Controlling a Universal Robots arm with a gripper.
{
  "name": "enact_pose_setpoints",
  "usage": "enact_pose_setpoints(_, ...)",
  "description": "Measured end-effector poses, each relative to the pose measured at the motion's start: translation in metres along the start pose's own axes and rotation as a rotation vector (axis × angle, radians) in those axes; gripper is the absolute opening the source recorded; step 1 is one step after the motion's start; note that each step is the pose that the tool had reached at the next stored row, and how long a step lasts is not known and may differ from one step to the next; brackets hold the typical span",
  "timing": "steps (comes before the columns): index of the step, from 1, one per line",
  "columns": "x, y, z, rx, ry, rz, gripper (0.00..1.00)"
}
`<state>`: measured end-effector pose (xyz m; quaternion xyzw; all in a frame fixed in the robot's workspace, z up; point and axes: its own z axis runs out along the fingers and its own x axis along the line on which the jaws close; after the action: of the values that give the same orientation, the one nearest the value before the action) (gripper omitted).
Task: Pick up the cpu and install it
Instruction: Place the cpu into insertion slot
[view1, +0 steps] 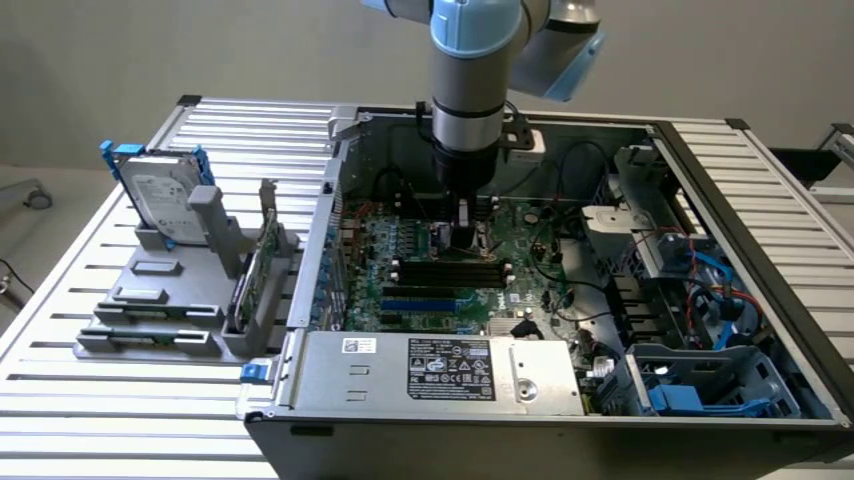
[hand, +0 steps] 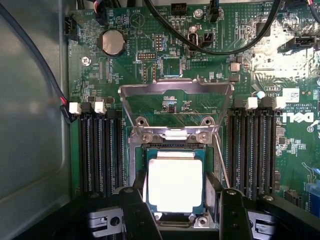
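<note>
**Hazard:** a cpu (hand: 175, 185) set down tilted or off-square would likely bend the socket contacts. A sideways drag on release could shift it. The raised metal frame (hand: 175, 90) could also be knocked.

**Layout, exterior view:** the hard drive (view1: 167, 195) stands on its rack at 9 o'clock of the computer case (view1: 318, 250). The gripper (view1: 466, 232) is down inside the case, toward 12 o'clock of the green board (view1: 534, 290).

**Jaws:** the cpu lies between the jaws, square over the socket (hand: 175, 148). Whether the jaws clamp its edges or stand clear cannot be told.
</note>
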<state>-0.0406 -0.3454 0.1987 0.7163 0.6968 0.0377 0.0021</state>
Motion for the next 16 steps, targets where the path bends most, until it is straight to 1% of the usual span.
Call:
enact_pose_setpoints(7, 0.0001, 0.0, 0.0008, -0.0001, -0.0013, 0.0, 0.55)
enact_pose_setpoints(9, 0.0002, -0.0001, 0.0008, -0.0001, -0.0024, 0.0, 0.55)
enact_pose_setpoints(11, 0.0005, -0.0001, 0.0008, -0.0001, -0.0041, 0.0, 0.55)
enact_pose_setpoints(16, 0.0024, -0.0001, 0.0008, -0.0003, -0.0111, -0.001, 0.55)
